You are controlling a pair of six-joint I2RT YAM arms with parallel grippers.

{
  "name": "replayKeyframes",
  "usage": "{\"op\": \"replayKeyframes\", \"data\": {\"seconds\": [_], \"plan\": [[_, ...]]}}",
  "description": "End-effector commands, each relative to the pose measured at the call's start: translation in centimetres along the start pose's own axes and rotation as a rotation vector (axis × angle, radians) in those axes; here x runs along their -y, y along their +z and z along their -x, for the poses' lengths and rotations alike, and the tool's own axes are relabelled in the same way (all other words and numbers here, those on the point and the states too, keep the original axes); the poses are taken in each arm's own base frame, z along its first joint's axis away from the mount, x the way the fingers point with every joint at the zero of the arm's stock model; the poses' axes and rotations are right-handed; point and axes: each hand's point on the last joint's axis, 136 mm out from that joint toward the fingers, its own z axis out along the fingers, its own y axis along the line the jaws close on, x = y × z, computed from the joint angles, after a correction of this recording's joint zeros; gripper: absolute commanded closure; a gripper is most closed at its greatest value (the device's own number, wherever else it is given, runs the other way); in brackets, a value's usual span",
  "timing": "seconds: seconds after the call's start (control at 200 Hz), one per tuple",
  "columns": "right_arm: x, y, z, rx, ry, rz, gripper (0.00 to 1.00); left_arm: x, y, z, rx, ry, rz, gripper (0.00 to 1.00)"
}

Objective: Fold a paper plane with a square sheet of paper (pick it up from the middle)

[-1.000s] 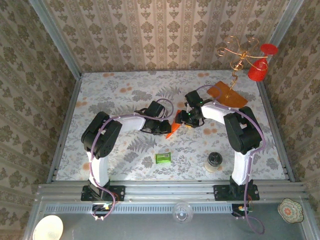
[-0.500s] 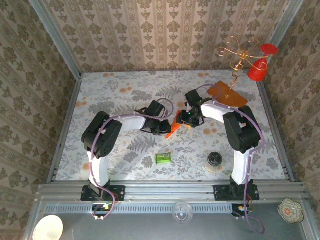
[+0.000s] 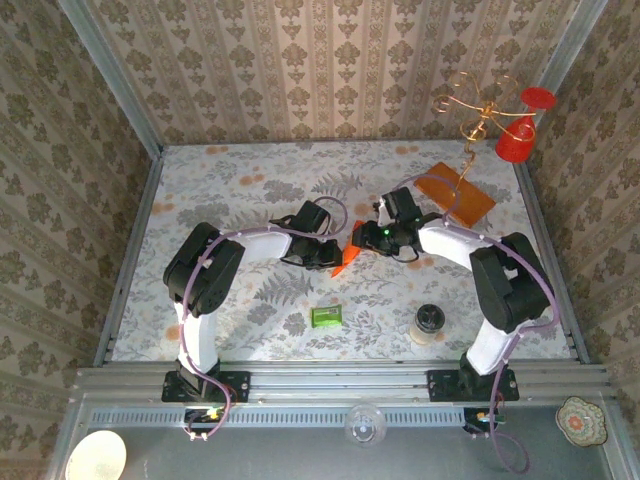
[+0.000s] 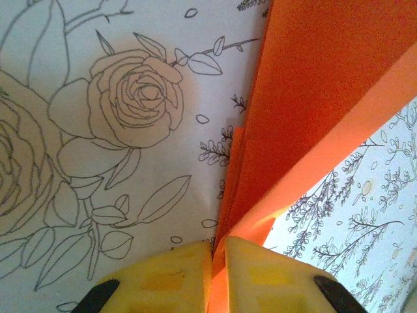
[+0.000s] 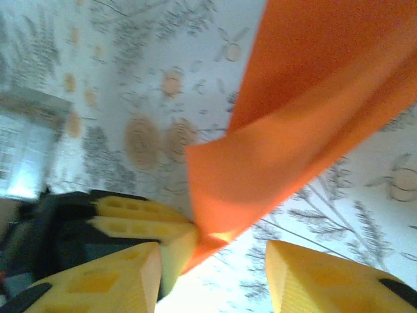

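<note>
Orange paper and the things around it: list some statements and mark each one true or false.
1. The left tool is shut on the orange paper. True.
2. The right tool is clamped on the paper. False: its jaws stand apart, with a corner of the paper hanging between them.
3. In the top view, the green packet lies nearer the arm bases than the paper. True.
4. The paper is one flat, unfolded sheet. False: it is folded into layers.
5. In the top view, the jar stands left of the green packet. False: it stands to its right.
</note>
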Motion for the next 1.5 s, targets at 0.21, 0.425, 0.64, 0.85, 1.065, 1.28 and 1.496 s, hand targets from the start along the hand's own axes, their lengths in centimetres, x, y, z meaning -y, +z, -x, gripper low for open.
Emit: {"op": "replayKeyframes", "data": {"seconds": [0.21, 0.425, 0.64, 0.85, 1.065, 1.28, 1.496], "plan": [[-3.0, 1.6, 1.6, -0.006, -0.009, 0.129, 0.7, -3.3, 2.2, -2.5, -0.087, -0.051, 0.095, 0.83], [-1.4, 3.2, 1.9, -0.028, -0.003, 0.054, 0.74, -3.2, 2.2, -2.5, -0.088, -0.051, 0.094, 0.83], [-0.4, 4.2, 1.7, -0.047, -0.003, 0.018, 0.75, -3.2, 2.2, -2.6, -0.092, -0.053, 0.087, 0.85], [-0.1, 5.4, 1.3, -0.089, -0.008, 0.026, 0.76, -3.0, 2.2, -2.5, -0.09, -0.048, 0.081, 0.87], [0.3, 6.1, 1.1, -0.11, -0.005, 0.021, 0.77, -3.1, 2.2, -2.7, -0.094, -0.05, 0.081, 0.88], [1.1, 6.6, 0.7, -0.128, 0.003, 0.0, 0.78, -3.0, 2.2, -2.6, -0.093, -0.048, 0.077, 0.89], [2.7, 7.5, -0.4, -0.158, 0.022, -0.044, 0.8, -2.6, 1.7, -2.3, -0.08, -0.041, 0.071, 0.89]]}}
